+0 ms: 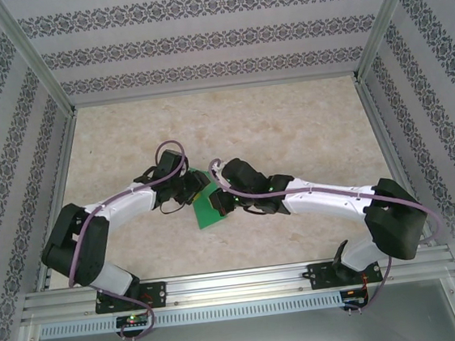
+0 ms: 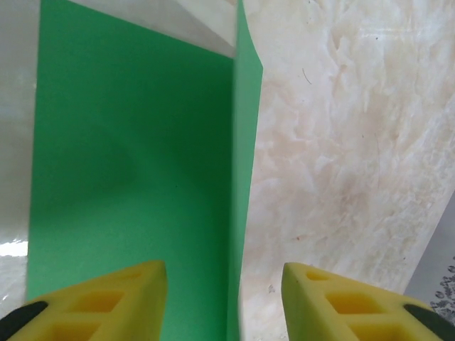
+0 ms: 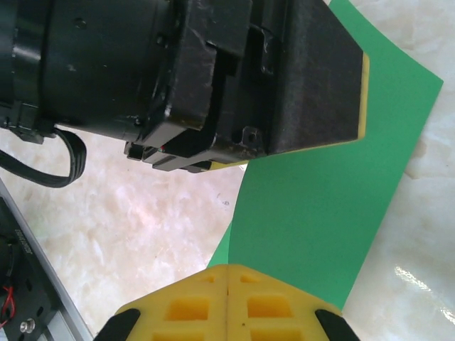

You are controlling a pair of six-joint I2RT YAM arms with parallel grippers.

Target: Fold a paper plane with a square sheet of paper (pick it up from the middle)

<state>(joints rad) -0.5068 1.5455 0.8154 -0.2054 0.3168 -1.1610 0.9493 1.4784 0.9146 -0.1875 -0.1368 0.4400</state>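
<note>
Where the two arms meet over the middle of the counter (image 1: 288, 123), the square sheet of paper (image 1: 207, 212) lies between them, bright green against the pale marbled surface. In the top view both hands partly cover it, and one corner pokes out toward the near edge.

The left hand (image 2: 224, 273) stands part open. Its two yellow fingers (image 2: 106, 302) are well apart and nothing is clamped between them. From the left wrist, a broad flat panel of the sheet stretches ahead of the finger at the left of that view. A narrow strip along a crease rises upright and runs straight through the gap between the fingers, touching neither as far as can be seen.

The right hand (image 3: 226, 288) is closed tight, its yellow fingertips pressed together with no gap. They sit right at the sheet's edge, and the paper curves up and away from them. Whether that edge is pinched between them cannot be told. In the right wrist view, one black finger of the left hand, its yellow pad facing the paper, is just beside the sheet's upper part.
</note>
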